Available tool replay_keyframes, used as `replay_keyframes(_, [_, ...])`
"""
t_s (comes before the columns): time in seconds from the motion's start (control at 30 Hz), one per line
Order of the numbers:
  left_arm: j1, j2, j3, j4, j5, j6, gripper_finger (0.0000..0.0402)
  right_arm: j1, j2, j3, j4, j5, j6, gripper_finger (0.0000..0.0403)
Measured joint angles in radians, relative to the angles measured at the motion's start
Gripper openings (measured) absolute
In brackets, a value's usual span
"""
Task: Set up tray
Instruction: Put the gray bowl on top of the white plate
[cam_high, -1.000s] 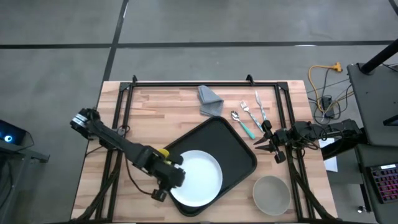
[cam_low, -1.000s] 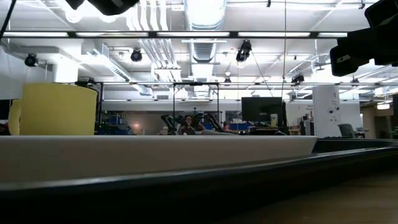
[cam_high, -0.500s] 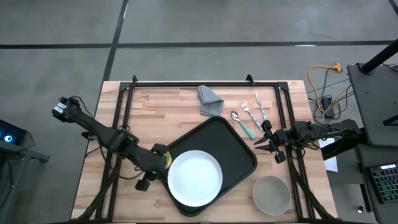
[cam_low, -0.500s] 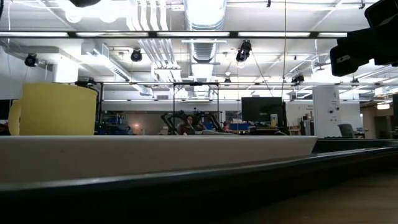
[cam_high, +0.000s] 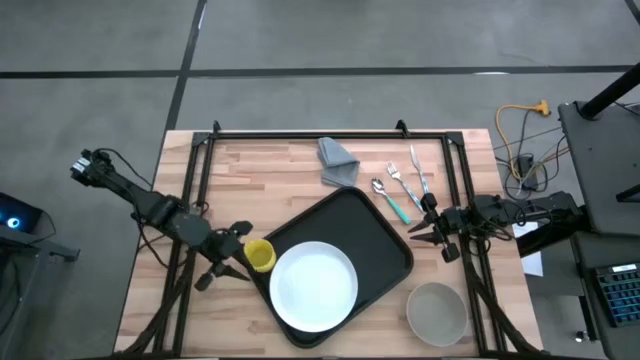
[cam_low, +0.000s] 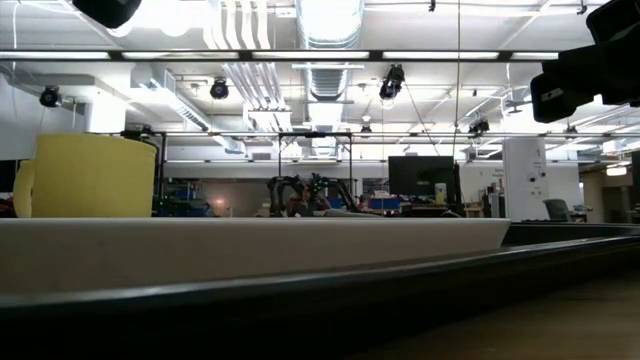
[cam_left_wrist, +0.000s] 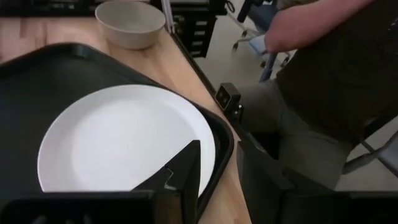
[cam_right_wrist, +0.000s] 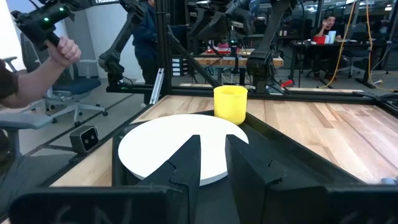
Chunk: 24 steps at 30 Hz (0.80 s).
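Retreat is shown by the left gripper (cam_high: 222, 257): its fingers stand apart and empty, drawn back from over the plate (cam_high: 315, 285) to just short of the cup (cam_high: 259, 255), which is left standing free. Just past the cup the plate is seen on the tray (cam_high: 385, 235) — whether the cup sits inside the rim cannot be told. Farther across, the right gripper (cam_high: 418, 232) is held waiting, slightly parted, near the cutlery (cam_high: 400, 185) — likely wanted next.
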Motion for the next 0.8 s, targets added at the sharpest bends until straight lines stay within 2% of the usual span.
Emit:
replay_keyframes(0.4, [0.039,-0.049,-0.031,0.026,0.005,0.025,0.0088,0.0,0.0,0.0,0.0,0.0,0.0,0.0068])
replay_keyframes(0.8, [0.038,-0.171,-0.044,0.025,0.009,0.075,0.0088,0.0,0.0,0.0,0.0,0.0,0.0,0.0068])
